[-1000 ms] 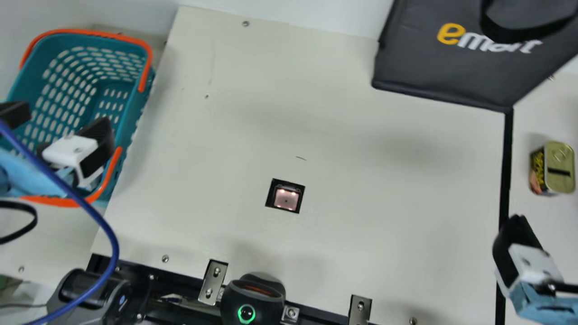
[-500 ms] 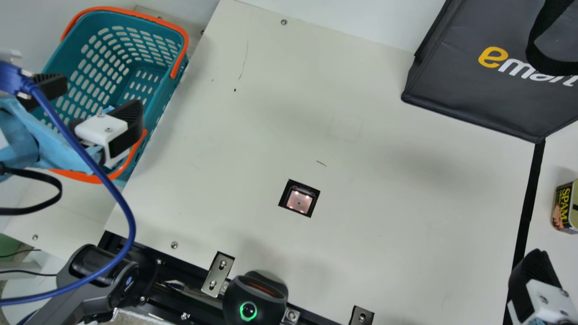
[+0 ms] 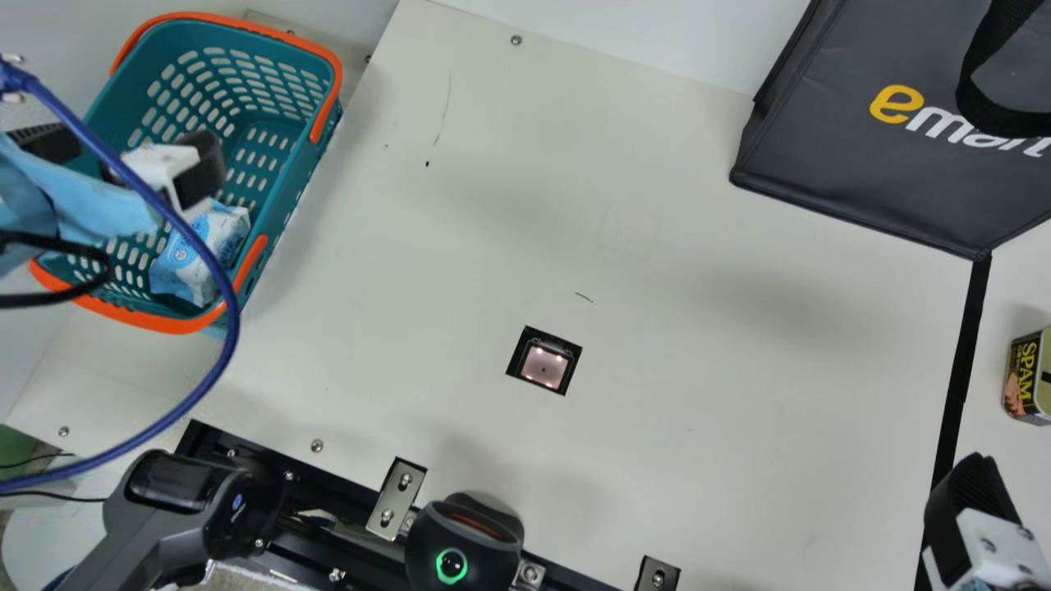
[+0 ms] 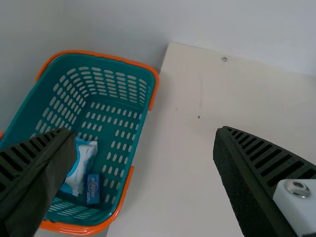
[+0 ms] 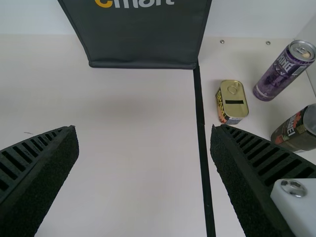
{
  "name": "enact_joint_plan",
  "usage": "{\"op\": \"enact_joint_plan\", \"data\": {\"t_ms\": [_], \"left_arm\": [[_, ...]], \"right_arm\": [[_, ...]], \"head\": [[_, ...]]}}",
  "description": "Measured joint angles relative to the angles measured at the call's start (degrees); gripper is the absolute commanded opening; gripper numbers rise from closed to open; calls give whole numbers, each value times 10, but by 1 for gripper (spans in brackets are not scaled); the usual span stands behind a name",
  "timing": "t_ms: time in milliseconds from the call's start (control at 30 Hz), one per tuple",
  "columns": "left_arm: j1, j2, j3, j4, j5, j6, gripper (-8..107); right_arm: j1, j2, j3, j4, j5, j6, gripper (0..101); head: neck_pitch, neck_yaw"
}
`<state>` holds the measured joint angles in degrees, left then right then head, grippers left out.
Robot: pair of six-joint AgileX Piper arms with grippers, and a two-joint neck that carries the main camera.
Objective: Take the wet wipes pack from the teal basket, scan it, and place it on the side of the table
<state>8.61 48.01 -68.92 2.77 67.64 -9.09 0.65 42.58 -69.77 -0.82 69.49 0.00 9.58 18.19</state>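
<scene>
**Left gripper [image 4: 144, 132] shifted off the wipes pack [image 3: 182, 269], toward the teal basket's [image 3: 294, 193] far end**

Its fingers stand wide apart with nothing between them. The pack lies low in the basket's near part, just beside a small blue box [image 4: 93, 188]. I judge this to be the approach: I should bring my fingers back over the pack, set them either side of it, and descend steeply, clear of the orange handle [image 3: 246, 269]. Closing gently should suit soft wrapping; the box could get pinched too. I'd lift straight up before heading for the scanner window [image 3: 543, 366].
</scene>
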Motion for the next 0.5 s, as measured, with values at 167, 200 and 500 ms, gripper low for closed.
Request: {"op": "enact_joint_plan", "data": {"t_ms": [167,200,500], "left_arm": [[53,18,4,18,-7,-36,90],[65,23,5,22,-9,-42,90],[138,57,18,38,-24,-55,90]], "right_arm": [[0,0,0,0,0,0,95],[0,0,0,0,0,0,95],[0,0,0,0,0,0,95]], "head": [[0,1],[0,1],[0,0]]}}
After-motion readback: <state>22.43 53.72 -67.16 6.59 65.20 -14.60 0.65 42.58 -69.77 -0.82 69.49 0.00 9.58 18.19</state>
